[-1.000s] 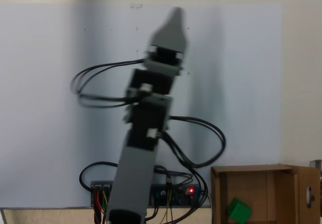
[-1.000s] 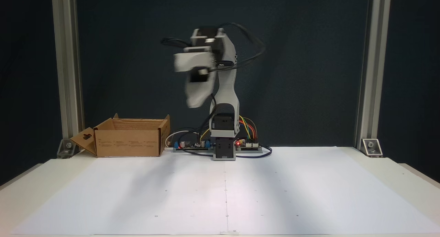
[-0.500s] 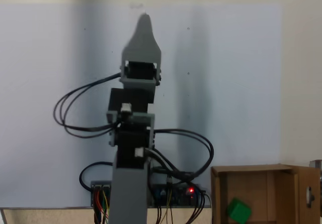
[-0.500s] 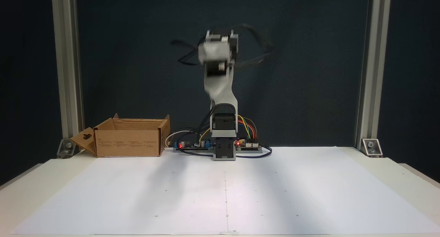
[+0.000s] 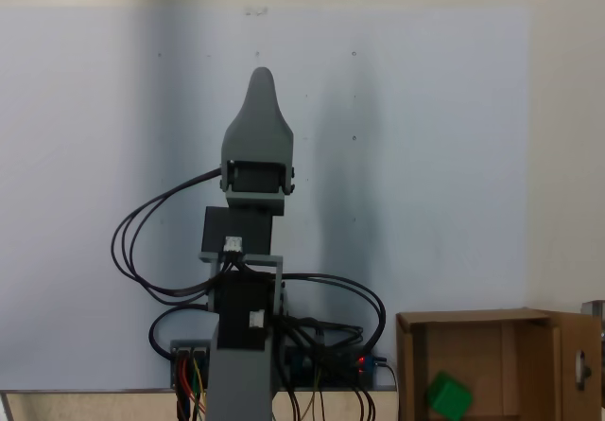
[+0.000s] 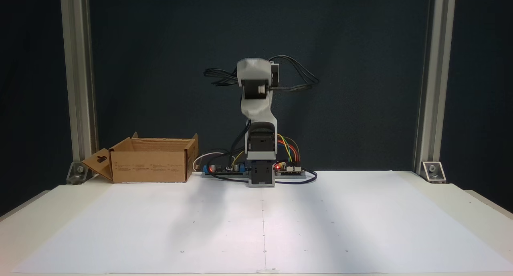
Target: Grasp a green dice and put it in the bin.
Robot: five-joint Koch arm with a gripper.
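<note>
The green dice [image 5: 448, 394] lies inside the bin [image 5: 473, 319], a brown cardboard box at the lower right of a fixed view. In the other fixed view the bin [image 6: 150, 164] stands at the back left and its walls hide the dice. My gripper [image 5: 259, 76] is a single grey pointed tip over the white sheet, well left of the bin and holding nothing that I can see. Its jaws lie one behind the other, so their state cannot be read. The arm [image 6: 256, 73] is folded above its base.
A circuit board with coloured wires and a red light [image 6: 277, 168] sits beside the arm's base [image 6: 261, 176]. Black cables [image 5: 142, 241] loop off the arm. Metal frame posts [image 6: 78, 75] stand at both back corners. White paper [image 6: 256, 224] covers the table.
The arm has swung from the bin's side back to the centre line and folded lower. The dice has stayed in the bin.
</note>
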